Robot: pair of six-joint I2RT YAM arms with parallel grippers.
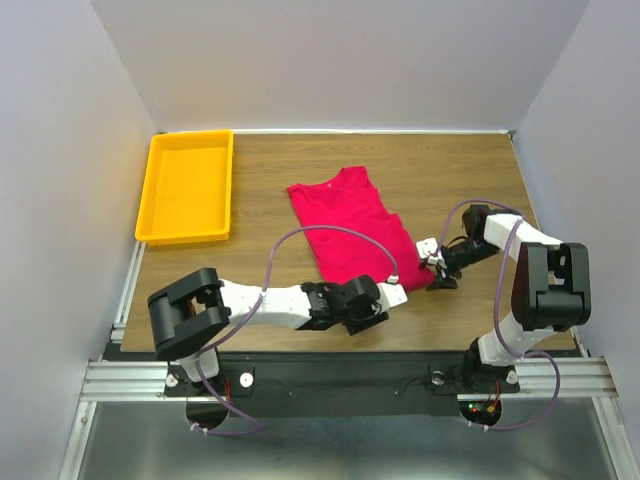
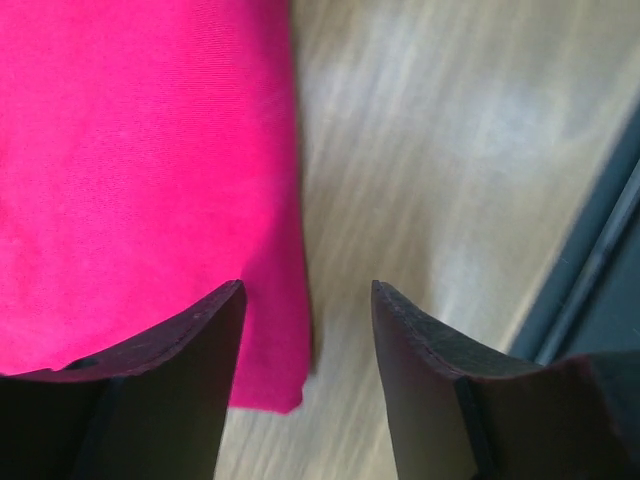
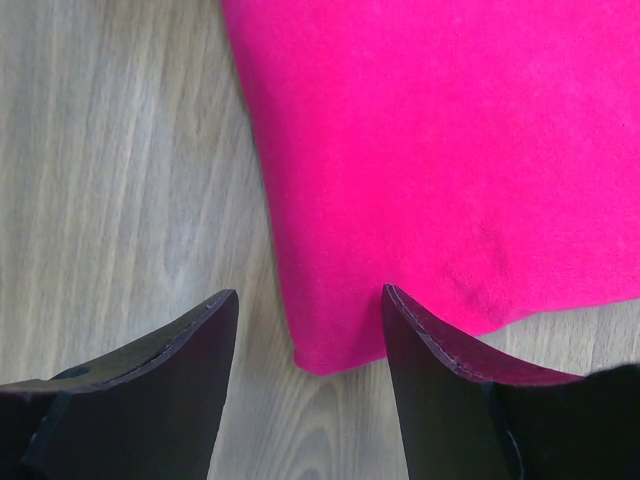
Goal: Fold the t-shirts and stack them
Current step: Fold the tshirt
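The crimson-red t-shirt [image 1: 350, 225] lies flat on the wooden table, folded into a long narrow shape with the neck end at the far side. My left gripper [image 1: 378, 300] is open at the shirt's near left corner. In the left wrist view the gripper [image 2: 305, 290] straddles the hem corner of the shirt [image 2: 130, 170]. My right gripper [image 1: 438, 270] is open at the near right corner. In the right wrist view the gripper [image 3: 305, 295] stands over the corner of the shirt [image 3: 450, 150]. Neither gripper holds cloth.
A yellow plastic tray [image 1: 185, 239] stands at the far left of the table [image 1: 270, 180]. White walls close in the left, back and right sides. The table's near edge and a metal rail [image 1: 300, 375] run just behind the arms' bases.
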